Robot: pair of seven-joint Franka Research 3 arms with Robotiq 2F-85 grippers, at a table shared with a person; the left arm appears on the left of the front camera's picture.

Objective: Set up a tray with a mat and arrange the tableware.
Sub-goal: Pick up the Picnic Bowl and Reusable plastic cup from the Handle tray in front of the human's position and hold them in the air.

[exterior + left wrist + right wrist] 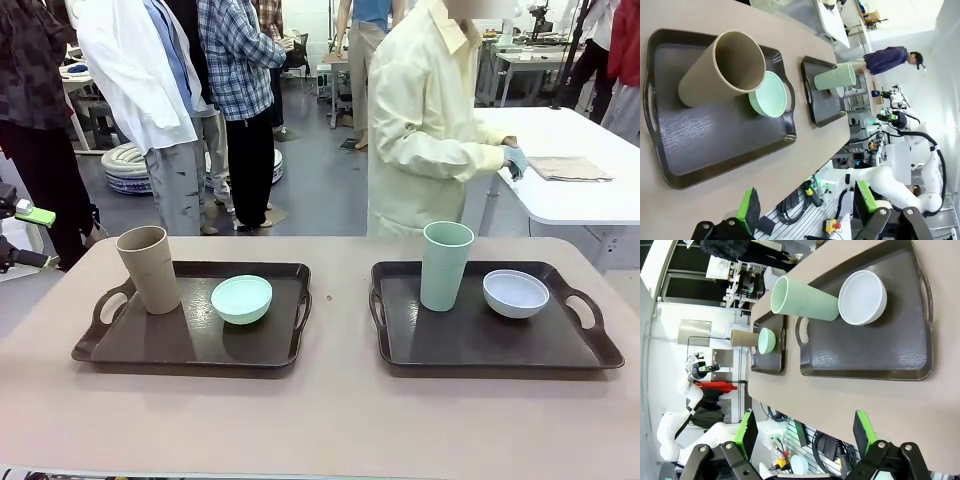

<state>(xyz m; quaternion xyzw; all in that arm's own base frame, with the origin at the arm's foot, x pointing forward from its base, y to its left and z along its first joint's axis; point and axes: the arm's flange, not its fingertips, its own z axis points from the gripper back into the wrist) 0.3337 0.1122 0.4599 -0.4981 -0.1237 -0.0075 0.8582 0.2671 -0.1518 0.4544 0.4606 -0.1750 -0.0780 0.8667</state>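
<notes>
Closest to the lens in each wrist view is that arm's own claw. The left claw [807,206] has its two green-padded fingers spread wide apart with nothing between them. The right claw [805,434] is spread apart in the same way and also holds nothing. Both hang above the near edge of the desk [320,425], well apart from the tableware.

On the desk two dark trays with handles lie side by side with a bare strip between them. In the left tray [190,358] the tan-brown cup [148,268] stands upright toward the tray's left side. The mint green bowl [241,298] sits just beside the cup on its right, with a small gap between them. In the right tray [500,357] the pale green cup [445,265] stands upright near the tray's left side. The greyish white bowl [516,293] sits just beside it on the right, also a little apart.

Across the desk a person in a pale yellow coat [425,120] stands turned toward a white desk [600,205] farther back. The person's hands are held by the edge of that white desk, just beside a folded beige cloth [570,168] that lies flat there.
</notes>
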